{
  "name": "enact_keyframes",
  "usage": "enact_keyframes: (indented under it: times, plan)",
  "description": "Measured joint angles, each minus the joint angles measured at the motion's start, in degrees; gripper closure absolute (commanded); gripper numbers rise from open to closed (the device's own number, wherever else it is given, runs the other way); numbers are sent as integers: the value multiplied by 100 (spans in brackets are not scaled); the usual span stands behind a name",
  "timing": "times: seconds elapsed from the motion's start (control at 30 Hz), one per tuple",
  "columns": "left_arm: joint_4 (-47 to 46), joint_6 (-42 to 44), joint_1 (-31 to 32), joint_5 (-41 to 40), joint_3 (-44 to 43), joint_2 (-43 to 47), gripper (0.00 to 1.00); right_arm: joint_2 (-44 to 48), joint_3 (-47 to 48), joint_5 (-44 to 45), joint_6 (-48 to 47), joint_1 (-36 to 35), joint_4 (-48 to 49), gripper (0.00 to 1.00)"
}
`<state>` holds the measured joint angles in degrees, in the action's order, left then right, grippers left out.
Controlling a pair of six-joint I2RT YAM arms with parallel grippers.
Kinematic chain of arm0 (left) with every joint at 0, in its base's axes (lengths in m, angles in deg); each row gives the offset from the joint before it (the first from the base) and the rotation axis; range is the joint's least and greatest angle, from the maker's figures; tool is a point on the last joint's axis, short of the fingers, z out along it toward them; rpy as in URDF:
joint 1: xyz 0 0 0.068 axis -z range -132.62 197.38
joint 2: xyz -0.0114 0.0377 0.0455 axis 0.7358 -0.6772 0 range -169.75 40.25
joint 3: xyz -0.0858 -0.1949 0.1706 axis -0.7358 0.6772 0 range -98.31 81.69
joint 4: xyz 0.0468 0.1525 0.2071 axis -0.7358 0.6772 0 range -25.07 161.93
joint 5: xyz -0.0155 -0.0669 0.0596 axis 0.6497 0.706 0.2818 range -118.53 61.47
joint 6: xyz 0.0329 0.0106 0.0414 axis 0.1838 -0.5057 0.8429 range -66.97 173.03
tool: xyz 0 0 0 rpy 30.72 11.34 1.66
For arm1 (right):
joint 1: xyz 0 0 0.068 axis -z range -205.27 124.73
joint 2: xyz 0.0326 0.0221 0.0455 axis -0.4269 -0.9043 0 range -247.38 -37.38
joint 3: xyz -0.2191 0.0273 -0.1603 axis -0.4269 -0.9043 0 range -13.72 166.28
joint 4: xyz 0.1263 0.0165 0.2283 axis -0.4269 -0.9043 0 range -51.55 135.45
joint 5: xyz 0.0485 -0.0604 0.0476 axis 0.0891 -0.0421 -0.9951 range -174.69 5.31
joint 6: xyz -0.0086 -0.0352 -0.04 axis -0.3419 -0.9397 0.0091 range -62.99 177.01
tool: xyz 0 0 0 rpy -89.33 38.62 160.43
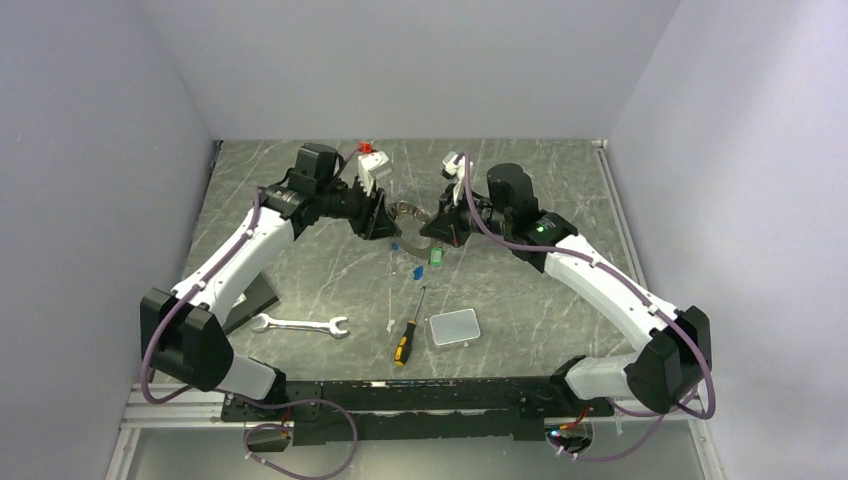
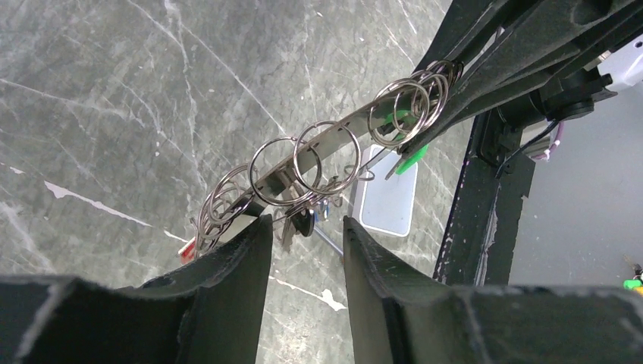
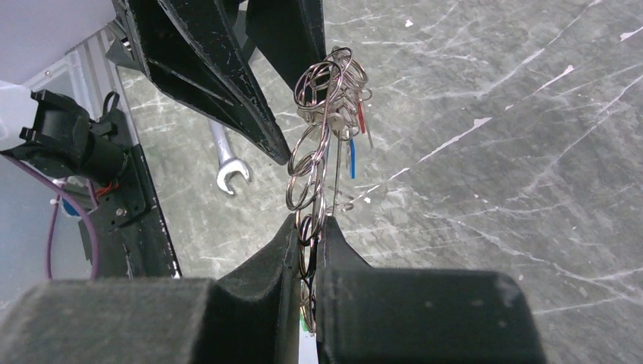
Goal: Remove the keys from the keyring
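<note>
The keyring (image 1: 405, 211) hung above the table (image 1: 540, 300). The left gripper (image 2: 303, 227) stood just to its left, fingers apart at its end, and the right gripper (image 3: 307, 227) just to its right, clamped on it. Keys hung from the keyring. Farther in front of it lay the screwdriver (image 1: 407, 335), with the box (image 1: 455, 327) to the keyring's front-right and the wrench (image 1: 300, 324) well off to its front-left.

Overhead camera faces the table (image 1: 520, 310); both close wrist cameras share the keyring (image 2: 303, 158).
</note>
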<state>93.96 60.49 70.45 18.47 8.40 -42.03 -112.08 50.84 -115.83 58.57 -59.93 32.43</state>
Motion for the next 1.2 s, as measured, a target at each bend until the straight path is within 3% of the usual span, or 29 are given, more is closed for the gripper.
enact_keyframes:
  times: [0.33, 1.1, 1.2]
  plan:
    - [-234, -262, 70, -127, -2, -125, 59, -61, 0, 120, 319, 9, 118, 100]
    - [-476, -560, 133, -483, -195, -382, 75, -136, -173, 380, 555, 24, 369, 100]
    - [-483, -570, 133, -485, -195, -382, 81, -138, -188, 378, 566, 24, 376, 100]
